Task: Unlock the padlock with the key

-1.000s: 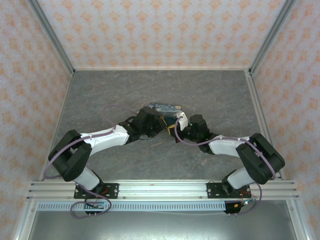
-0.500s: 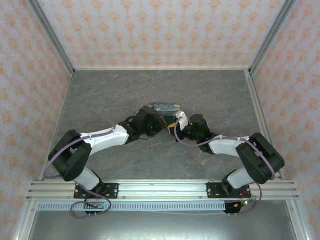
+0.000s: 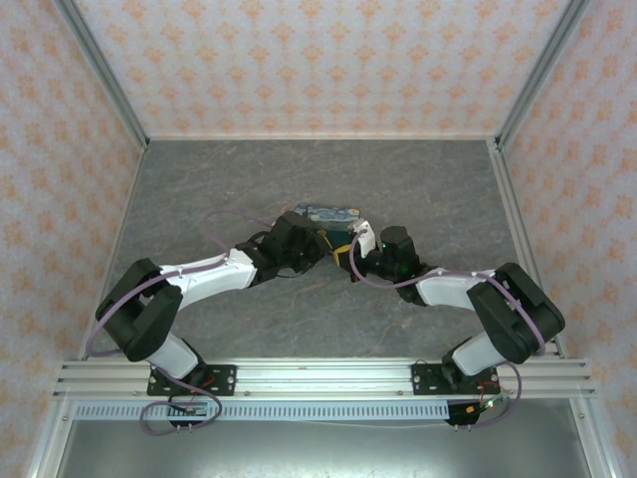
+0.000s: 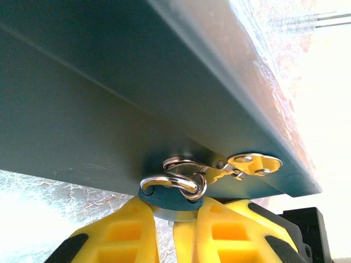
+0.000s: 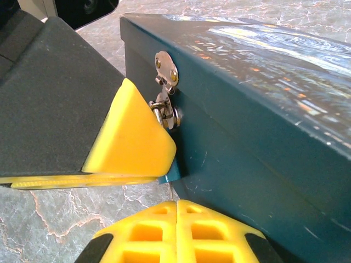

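Observation:
The padlock (image 4: 171, 197) hangs by its silver shackle (image 4: 176, 182) from the hasp (image 4: 249, 163) on the blue starry box (image 3: 330, 213). My left gripper (image 4: 174, 204) is shut on the padlock's dark teal body, one yellow finger on each side. In the right wrist view a left finger (image 5: 134, 137) covers most of the lock, leaving a teal corner (image 5: 173, 172) showing. My right gripper (image 5: 176, 204) sits just below that corner, its pads pressed together. A thin pale sliver, the key blade (image 5: 171, 192), sticks out from between them toward the lock. The key's head is hidden.
The box (image 5: 263, 109) stands mid-table on the grey marbled surface (image 3: 249, 179). Both arms meet at its near side (image 3: 340, 251). Patterned walls and metal rails enclose the table. Open floor lies behind and to either side of the box.
The right wrist has barely moved. The left arm and the box have stayed put.

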Controlling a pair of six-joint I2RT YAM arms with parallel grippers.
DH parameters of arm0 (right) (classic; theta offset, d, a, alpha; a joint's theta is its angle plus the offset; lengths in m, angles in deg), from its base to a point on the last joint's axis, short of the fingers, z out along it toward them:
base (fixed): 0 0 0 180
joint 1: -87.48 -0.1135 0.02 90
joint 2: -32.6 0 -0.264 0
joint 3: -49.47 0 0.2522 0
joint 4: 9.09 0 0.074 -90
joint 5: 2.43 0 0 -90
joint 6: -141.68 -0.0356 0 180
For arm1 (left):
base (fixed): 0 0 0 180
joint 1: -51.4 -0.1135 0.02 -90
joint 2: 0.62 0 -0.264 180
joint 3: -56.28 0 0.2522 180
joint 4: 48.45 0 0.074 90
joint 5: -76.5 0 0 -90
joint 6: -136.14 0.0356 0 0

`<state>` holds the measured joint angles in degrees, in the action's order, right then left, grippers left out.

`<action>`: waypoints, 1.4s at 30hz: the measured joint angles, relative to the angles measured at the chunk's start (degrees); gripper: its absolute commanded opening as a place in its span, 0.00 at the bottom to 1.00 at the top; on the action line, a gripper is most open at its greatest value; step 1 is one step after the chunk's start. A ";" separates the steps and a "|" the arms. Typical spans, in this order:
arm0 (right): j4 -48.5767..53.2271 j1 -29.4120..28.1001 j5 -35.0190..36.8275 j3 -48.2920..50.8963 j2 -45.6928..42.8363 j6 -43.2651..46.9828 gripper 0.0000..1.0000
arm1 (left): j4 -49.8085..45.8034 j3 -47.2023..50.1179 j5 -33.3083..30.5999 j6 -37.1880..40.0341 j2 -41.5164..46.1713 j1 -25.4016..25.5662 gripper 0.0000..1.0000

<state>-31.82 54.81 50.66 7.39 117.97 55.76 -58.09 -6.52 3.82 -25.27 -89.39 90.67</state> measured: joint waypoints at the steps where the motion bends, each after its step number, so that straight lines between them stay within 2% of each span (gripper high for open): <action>1: -0.35 0.00 -0.07 0.11 0.24 -0.20 0.00 | 0.00 0.00 0.00 -0.17 0.00 0.00 0.16; 17: -6.69 0.00 1.81 2.89 3.78 -1.75 0.00 | 2.49 0.00 0.31 -0.66 -3.56 0.00 0.16; 29: -10.45 -0.39 3.04 4.74 4.52 -2.36 0.00 | 6.19 0.02 3.28 -1.92 -5.57 0.87 0.16; 42: -10.69 -1.14 3.54 4.76 4.68 -1.44 0.00 | 3.82 1.07 1.88 -0.57 -2.45 0.87 0.32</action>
<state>-42.51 53.68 54.20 12.15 122.64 54.32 -54.26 -5.44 5.70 -25.84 -91.84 91.54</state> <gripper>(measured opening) 0.048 0.298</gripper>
